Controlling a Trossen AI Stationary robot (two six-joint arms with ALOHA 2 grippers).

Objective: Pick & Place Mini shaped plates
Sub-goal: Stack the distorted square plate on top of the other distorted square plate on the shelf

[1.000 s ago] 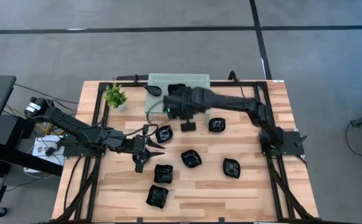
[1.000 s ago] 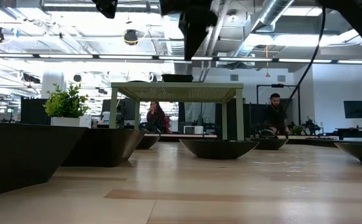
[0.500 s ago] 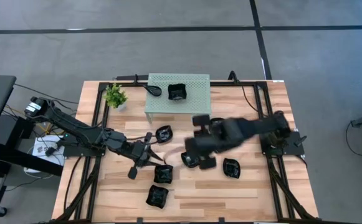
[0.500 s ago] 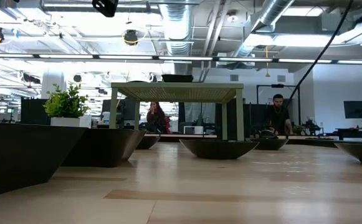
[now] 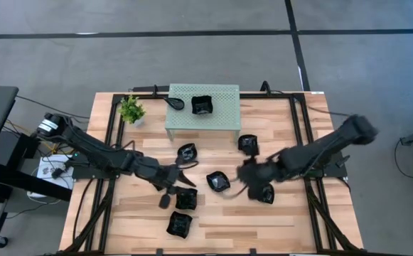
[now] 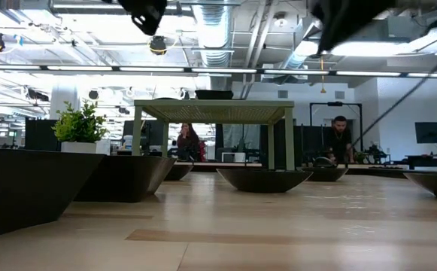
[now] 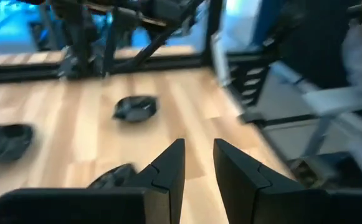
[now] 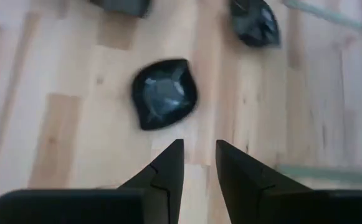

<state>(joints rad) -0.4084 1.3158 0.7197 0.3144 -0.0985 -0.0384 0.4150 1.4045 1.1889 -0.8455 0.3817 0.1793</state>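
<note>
One small black plate point(image 5: 202, 105) already sits on top of the pale green stand point(image 5: 227, 93) at the far middle of the table point(image 5: 298, 213), so by the look of it the task is only just under way. Six more plates lie loose on the wood in front of the stand: one point(image 5: 187, 152) just left of centre, one point(image 5: 247, 143) near the stand's right leg, one point(image 5: 218, 182) in the middle, one point(image 5: 264, 193) to its right, and two point(image 5: 185, 199) point(image 5: 178, 225) nearer the front. That makes seven plates in all, with six apparently left to move. The right gripper point(image 8: 199, 163) hangs over the middle plate point(image 8: 164, 93), its fingers slightly parted and holding nothing. The left gripper point(image 7: 198, 163) is high up near the front plates, also narrowly parted and empty. A small potted plant point(image 5: 131, 109) stands at the stand's left.
</note>
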